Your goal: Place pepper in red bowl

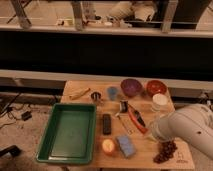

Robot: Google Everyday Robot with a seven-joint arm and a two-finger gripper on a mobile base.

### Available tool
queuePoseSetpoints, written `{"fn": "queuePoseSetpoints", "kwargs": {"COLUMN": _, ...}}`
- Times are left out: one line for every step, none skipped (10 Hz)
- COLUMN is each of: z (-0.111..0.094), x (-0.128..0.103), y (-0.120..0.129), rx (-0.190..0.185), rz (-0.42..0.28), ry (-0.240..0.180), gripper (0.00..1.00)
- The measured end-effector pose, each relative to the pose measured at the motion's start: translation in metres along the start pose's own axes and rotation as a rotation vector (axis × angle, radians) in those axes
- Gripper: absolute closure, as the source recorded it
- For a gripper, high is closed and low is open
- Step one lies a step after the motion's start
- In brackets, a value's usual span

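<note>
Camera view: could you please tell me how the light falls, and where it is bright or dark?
Camera view: warm, dim light over the table; a dark band behind it; bright patches along the top; the white arm at lower right stands out palest; the end effector at its tip, beside the pepper, is dimmer.

No text is legible; the small mark [178, 160] on the table [141, 98] corner is unreadable.

Gripper [151, 133] at tip of white arm [190, 130], over tan table [145, 102]. Orange-red pepper [135, 119] just left of gripper. Red bowl [156, 87] beyond gripper; purple bowl [131, 86] beside it. White container [160, 101] between gripper and red bowl. Green tray [72, 106] well left. Dark purple grapes [165, 150] near gripper.
</note>
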Motion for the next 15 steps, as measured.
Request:
{"fn": "queuePoseSetpoints", "kwargs": {"z": -0.0008, "x": 0.0081, "y": -0.0039, "rx": 0.001, "rz": 0.006, "ry": -0.003, "gripper": 0.82}}
{"fn": "queuePoseSetpoints", "kwargs": {"z": -0.0008, "x": 0.0089, "y": -0.0050, "rx": 0.000, "rz": 0.006, "ry": -0.005, "gripper": 0.82}}
{"fn": "queuePoseSetpoints", "kwargs": {"z": -0.0004, "x": 0.0072, "y": -0.0050, "rx": -0.001, "rz": 0.003, "ry": -0.006, "gripper": 0.82}}
{"fn": "queuePoseSetpoints", "kwargs": {"z": -0.0006, "x": 0.0082, "y": -0.0050, "rx": 0.000, "rz": 0.005, "ry": -0.005, "gripper": 0.82}}
{"fn": "queuePoseSetpoints", "kwargs": {"z": -0.0008, "x": 0.0090, "y": -0.0050, "rx": 0.000, "rz": 0.006, "ry": -0.005, "gripper": 0.82}}
{"fn": "queuePoseSetpoints", "kwargs": {"z": -0.0006, "x": 0.0086, "y": -0.0050, "rx": 0.000, "rz": 0.005, "ry": -0.005, "gripper": 0.82}}
{"fn": "queuePoseSetpoints", "kwargs": {"z": -0.0002, "x": 0.0077, "y": -0.0050, "rx": -0.001, "rz": 0.003, "ry": -0.005, "gripper": 0.82}}
{"fn": "queuePoseSetpoints", "kwargs": {"z": -0.0002, "x": 0.0078, "y": -0.0050, "rx": -0.001, "rz": 0.004, "ry": -0.005, "gripper": 0.82}}
{"fn": "queuePoseSetpoints", "kwargs": {"z": -0.0002, "x": 0.0078, "y": -0.0050, "rx": -0.001, "rz": 0.003, "ry": -0.005, "gripper": 0.82}}
{"fn": "queuePoseSetpoints", "kwargs": {"z": -0.0002, "x": 0.0079, "y": -0.0050, "rx": -0.001, "rz": 0.004, "ry": -0.005, "gripper": 0.82}}
{"fn": "queuePoseSetpoints", "kwargs": {"z": -0.0002, "x": 0.0078, "y": -0.0049, "rx": -0.001, "rz": 0.003, "ry": -0.005, "gripper": 0.82}}
{"fn": "queuePoseSetpoints", "kwargs": {"z": 0.0006, "x": 0.0080, "y": -0.0046, "rx": -0.003, "rz": 0.004, "ry": -0.006, "gripper": 0.82}}
{"fn": "queuePoseSetpoints", "kwargs": {"z": 0.0004, "x": 0.0080, "y": -0.0047, "rx": -0.002, "rz": 0.004, "ry": -0.005, "gripper": 0.82}}
{"fn": "queuePoseSetpoints", "kwargs": {"z": 0.0005, "x": 0.0082, "y": -0.0046, "rx": -0.003, "rz": 0.004, "ry": -0.005, "gripper": 0.82}}
{"fn": "queuePoseSetpoints", "kwargs": {"z": 0.0005, "x": 0.0079, "y": -0.0050, "rx": -0.001, "rz": 0.004, "ry": -0.006, "gripper": 0.82}}
